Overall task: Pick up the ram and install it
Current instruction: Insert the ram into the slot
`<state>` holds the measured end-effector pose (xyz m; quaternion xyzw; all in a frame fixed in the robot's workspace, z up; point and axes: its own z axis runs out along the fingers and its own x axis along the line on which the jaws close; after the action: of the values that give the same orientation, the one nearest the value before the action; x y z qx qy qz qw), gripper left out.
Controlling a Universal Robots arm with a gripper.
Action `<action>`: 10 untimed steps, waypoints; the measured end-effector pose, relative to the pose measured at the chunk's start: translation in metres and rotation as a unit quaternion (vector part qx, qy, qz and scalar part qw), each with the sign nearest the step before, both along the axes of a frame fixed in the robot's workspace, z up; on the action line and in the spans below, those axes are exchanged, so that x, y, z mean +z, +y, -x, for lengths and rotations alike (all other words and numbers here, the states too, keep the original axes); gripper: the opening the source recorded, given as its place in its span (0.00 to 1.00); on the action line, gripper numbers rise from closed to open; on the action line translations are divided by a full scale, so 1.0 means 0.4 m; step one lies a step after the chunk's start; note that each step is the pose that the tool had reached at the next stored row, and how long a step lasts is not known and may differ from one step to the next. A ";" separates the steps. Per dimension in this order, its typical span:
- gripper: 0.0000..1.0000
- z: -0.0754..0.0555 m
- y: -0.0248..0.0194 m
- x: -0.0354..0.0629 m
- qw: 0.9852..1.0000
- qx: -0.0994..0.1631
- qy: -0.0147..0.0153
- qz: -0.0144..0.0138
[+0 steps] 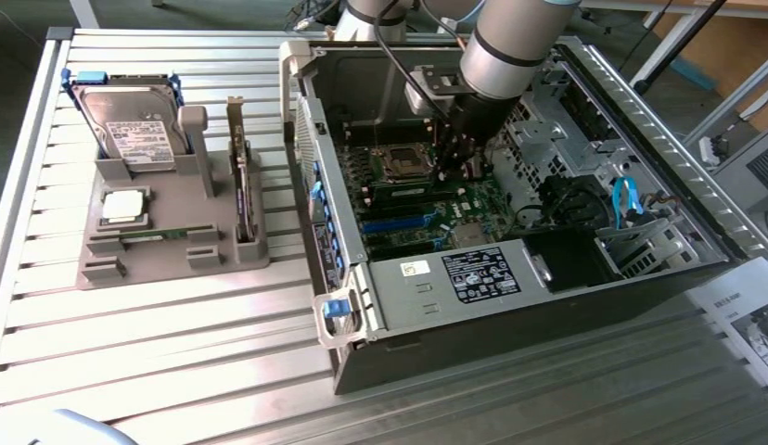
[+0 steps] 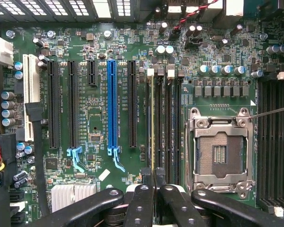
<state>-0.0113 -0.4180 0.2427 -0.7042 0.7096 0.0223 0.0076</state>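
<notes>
we are looking at the gripper [image 2: 154, 182] from the wrist view, and its fingers are pressing close together on a thin edge that runs away from them along the board [image 2: 97, 118]. we are reading that edge as the ram [image 2: 153, 123], seen edge-on and pinched between the fingertips. it is lying in line with the first of the four memory slots [image 2: 166, 123], the one farthest from the socket [image 2: 221, 153] and nearest the long black expansion slot.

in the exterior view the arm is reaching down into the open case [image 1: 508, 306], and the gripper [image 1: 453, 171] is sitting low over the board just beside the socket. the tray [image 1: 136, 269] is standing well apart on the exterior view's left, carrying the drive [image 1: 134, 125] and the upright card [image 1: 242, 176].

so we are judging the pick-up as done: the stick is out of the tray, in the grip and inside the case. the alignment with the slot is looking good too. what we are not able to tell is whether the ram is hovering just over the slot, resting in it, or pressed fully home, since the edge-on view is hiding its depth and the clips at the slot ends are giving us no clear sign. seating and release are therefore counting as not yet shown.
</notes>
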 end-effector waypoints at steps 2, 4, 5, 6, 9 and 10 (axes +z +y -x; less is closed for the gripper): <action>0.12 0.000 0.001 0.000 1.000 0.000 0.000 0.000; 0.12 0.000 0.002 0.000 1.000 0.000 0.000 0.000; 0.12 0.000 0.002 0.000 1.000 0.000 0.000 0.000; 0.12 0.000 0.002 0.000 1.000 0.000 0.000 0.000; 0.12 0.000 0.002 -0.001 1.000 0.000 0.000 0.000; 0.12 0.000 0.002 -0.001 1.000 0.000 0.000 0.000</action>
<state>-0.0113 -0.4173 0.2422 -0.7042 0.7096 0.0223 0.0076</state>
